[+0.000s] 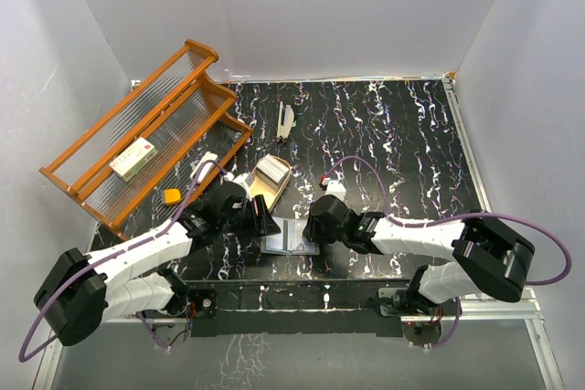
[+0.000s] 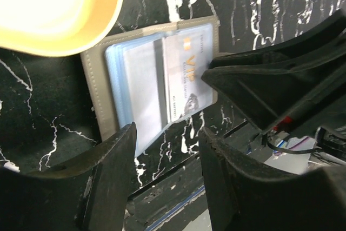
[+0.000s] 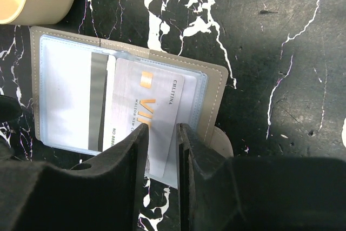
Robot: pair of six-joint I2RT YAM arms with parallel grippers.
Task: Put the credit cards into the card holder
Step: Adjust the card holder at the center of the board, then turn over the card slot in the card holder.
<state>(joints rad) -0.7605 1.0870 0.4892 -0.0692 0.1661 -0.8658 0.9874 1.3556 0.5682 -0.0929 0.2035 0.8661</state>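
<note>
The card holder (image 1: pixel 291 237) lies open on the black marbled table between my two grippers, its shiny sleeves up; it also shows in the left wrist view (image 2: pixel 97 90) and the right wrist view (image 3: pixel 216 87). One pale credit card with orange "VIP" print (image 3: pixel 159 98) lies slanted on the right sleeve, also in the left wrist view (image 2: pixel 186 74). My right gripper (image 3: pixel 162 129) stands over this card's lower edge, jaws a narrow gap apart, with the card flat beneath them. My left gripper (image 2: pixel 165 133) is open and empty at the holder's left edge. A pale stack of cards (image 1: pixel 285 121) stands further back.
A tan oval tray (image 1: pixel 271 177) sits just behind the holder. An orange wooden rack (image 1: pixel 146 134) at the left holds a white box with red marks (image 1: pixel 132 158). A yellow piece (image 1: pixel 171 195) and a small white item (image 1: pixel 335 186) lie nearby. The table's front edge is close.
</note>
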